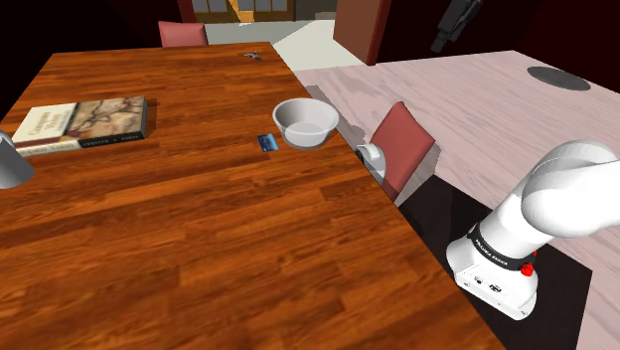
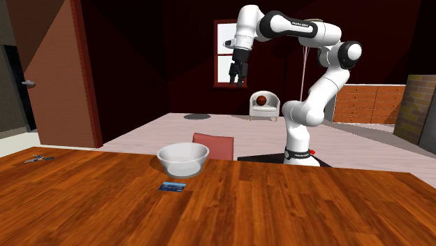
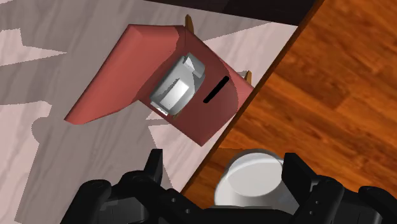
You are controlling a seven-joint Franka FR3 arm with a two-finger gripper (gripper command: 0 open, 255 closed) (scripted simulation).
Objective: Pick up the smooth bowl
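- The white bowl (image 1: 303, 121) sits upright on the wooden table (image 1: 199, 229), near the red chair (image 1: 402, 144), not yet touched.
- The gripper (image 2: 237, 80) hangs high above the chair, fingers spread apart and empty.
- By my judgement, the descent, grasp and lift all remain.

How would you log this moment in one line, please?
stage: pre-grasp | gripper: open, high, clear of bowl | bowl: upright on table, not held
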